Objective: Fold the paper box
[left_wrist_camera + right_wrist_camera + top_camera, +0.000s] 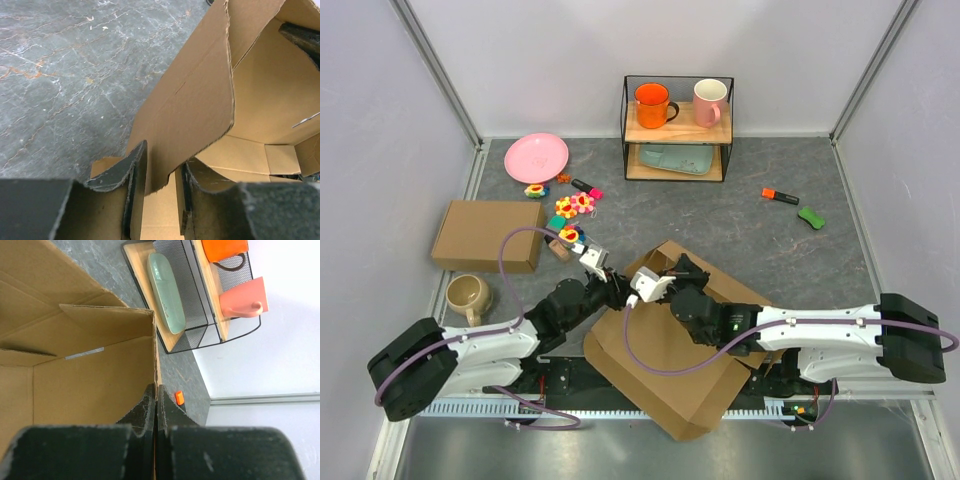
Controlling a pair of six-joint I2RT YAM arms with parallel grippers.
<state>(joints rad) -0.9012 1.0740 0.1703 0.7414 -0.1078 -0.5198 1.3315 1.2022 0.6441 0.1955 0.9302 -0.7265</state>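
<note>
The paper box (670, 370) is a brown cardboard mailer lying at an angle in the middle of the table, its far end walls raised. In the left wrist view one raised flap of the box (200, 100) stands between the parted jaws of my left gripper (160, 180), with a gap showing beside it. My left gripper (617, 290) sits at the box's left far corner. My right gripper (670, 272) is over the far wall. Its fingers (156, 400) are pressed together on the top edge of that wall (90, 380).
A closed brown box (488, 235) and a beige mug (467, 294) lie at the left. Behind stand a pink plate (536, 157), small toys (572, 207) and a wire shelf (677, 128) with two mugs. An orange marker (780, 196) and a green piece (811, 216) lie at the right.
</note>
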